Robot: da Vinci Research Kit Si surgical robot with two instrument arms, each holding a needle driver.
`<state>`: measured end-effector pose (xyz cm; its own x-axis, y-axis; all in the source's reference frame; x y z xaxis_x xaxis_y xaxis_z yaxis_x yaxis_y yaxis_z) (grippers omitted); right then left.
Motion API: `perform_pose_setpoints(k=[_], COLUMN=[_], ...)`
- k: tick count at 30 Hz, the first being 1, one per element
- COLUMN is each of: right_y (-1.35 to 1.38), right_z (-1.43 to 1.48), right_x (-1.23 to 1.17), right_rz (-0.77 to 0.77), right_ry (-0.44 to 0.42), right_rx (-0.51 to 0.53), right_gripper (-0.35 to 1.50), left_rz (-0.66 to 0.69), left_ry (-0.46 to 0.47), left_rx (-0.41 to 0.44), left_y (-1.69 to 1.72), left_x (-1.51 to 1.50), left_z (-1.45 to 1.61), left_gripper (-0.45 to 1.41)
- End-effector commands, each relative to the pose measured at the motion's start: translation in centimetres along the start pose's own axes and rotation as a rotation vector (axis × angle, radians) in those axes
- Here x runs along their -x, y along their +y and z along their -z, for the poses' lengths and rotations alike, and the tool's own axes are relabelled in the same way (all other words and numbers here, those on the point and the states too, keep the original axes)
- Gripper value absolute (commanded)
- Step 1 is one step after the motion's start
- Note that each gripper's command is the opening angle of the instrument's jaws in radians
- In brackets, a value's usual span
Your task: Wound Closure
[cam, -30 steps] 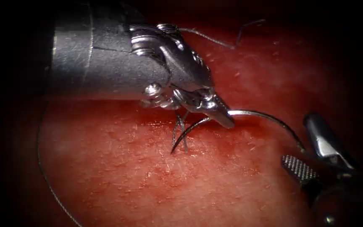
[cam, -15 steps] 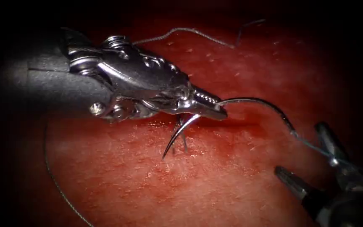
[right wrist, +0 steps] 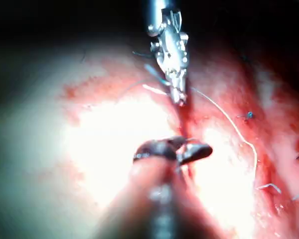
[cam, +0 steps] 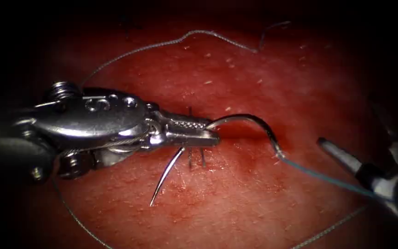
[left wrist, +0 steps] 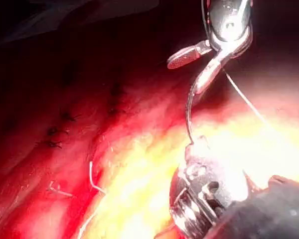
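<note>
Midway in left tool (cam: 210, 136), needle (cam: 249, 121) tip lower-left.

i see my left arm's steel needle driver (cam: 212, 137) clamped on the curved silver needle (cam: 236, 121) near mid-curve, its point free above the glistening red tissue (cam: 236, 203). blue-grey thread (cam: 328, 177) trails from the needle's tail toward my right tool (cam: 346, 161), jaws apart, holding nothing.

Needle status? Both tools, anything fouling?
Left tool shut on needle mid-curve, tip free of tissue. Right tool open, empty. Thread trails clear.
</note>
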<state>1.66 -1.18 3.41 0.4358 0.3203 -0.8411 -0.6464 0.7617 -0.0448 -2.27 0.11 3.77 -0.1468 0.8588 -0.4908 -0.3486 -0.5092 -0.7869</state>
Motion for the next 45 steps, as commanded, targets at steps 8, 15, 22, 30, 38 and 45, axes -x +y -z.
perform_pose_setpoints(k=[8,15,22,30,38,45], right_y=[-0.09,-0.16,-0.34,-0.38,-0.34,-0.37], right_z=[-0.13,-0.20,-0.39,-0.47,-0.50,-0.42], right_x=[0.07,0.01,-0.10,-0.15,-0.13,-0.09], right_rz=[-0.151,-0.169,-0.165,-0.116,-0.039,0.035], right_ry=[0.220,0.280,0.312,0.325,0.313,0.302], right_rx=[-0.191,-0.268,-0.313,-0.308,-0.281,-0.306], right_gripper=[1.35,1.28,1.26,1.06,0.88,-0.35], left_rz=[0.028,0.072,0.136,0.167,0.187,0.188], left_ry=[0.190,0.197,0.189,0.182,0.170,0.168], left_rx=[0.039,0.076,0.162,0.199,0.230,0.242], left_y=[-0.10,-0.06,-0.02,0.02,0.11,0.14], left_x=[0.05,0.12,0.19,0.28,0.31,0.28], left_z=[-0.23,-0.22,-0.28,-0.35,-0.36,-0.35], left_gripper=[-0.45,-0.45,-0.45,-0.45,-0.45,-0.45])
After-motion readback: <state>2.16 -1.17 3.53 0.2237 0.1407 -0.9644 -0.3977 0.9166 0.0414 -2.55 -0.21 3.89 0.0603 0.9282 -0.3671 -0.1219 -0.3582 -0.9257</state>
